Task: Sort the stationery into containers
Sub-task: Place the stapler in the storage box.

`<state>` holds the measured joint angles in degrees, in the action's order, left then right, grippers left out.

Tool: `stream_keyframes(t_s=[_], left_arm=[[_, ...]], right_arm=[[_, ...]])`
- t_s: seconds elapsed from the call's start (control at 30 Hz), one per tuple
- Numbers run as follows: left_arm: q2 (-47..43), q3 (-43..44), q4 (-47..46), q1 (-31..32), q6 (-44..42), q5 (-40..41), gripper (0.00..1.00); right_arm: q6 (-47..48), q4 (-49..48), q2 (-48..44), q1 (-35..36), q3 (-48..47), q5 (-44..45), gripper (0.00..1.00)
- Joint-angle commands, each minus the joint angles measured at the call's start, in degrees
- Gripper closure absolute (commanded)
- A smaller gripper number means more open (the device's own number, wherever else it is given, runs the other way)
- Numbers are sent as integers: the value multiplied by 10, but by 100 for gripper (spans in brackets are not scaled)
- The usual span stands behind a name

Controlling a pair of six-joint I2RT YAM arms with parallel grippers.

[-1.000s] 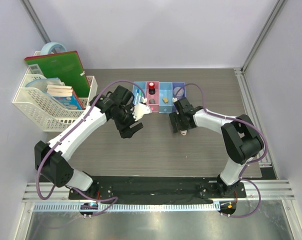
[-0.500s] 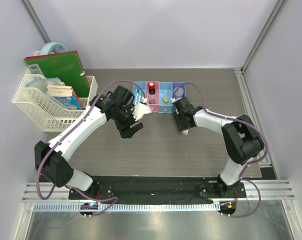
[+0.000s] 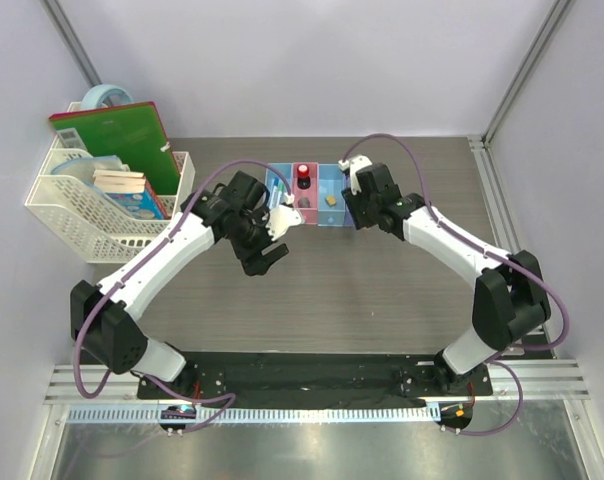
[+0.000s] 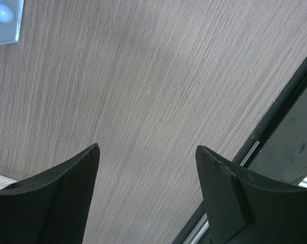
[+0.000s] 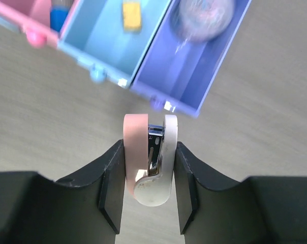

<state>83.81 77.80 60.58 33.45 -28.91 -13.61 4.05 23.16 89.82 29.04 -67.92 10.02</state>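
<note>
— While the right pincer [image 5: 148,152] clamps it, how does the pink-white clip [image 5: 149,168] look?
— One half pink, one white, metal between; it hangs just at 6 o'clock of the purple-blue bin [image 5: 191,71].
— And the left pincer [image 4: 146,173]?
— Spread apart, holding nothing, above the worktop [image 4: 158,76].

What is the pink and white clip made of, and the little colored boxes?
The pink-white clip looks like smooth plastic, with a shiny metal piece glinting between its halves. The bins seem to be thin tinted plastic, probably see-through: their walls look pale and glassy, though blurry.
</note>
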Motion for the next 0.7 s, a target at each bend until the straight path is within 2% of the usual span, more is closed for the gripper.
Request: stream_keyframes(t_s=[0.0, 0.33, 0.67], left_arm=[[9, 6, -19, -1, 16, -17, 24], [9, 10, -20, -1, 20, -14, 24], [7, 4, -24, -1, 14, -12, 24]], right_arm=[[47, -71, 40, 0, -61, 42, 68], [68, -138, 168, -26, -177, 75, 68], [68, -162, 216, -59, -175, 61, 68]])
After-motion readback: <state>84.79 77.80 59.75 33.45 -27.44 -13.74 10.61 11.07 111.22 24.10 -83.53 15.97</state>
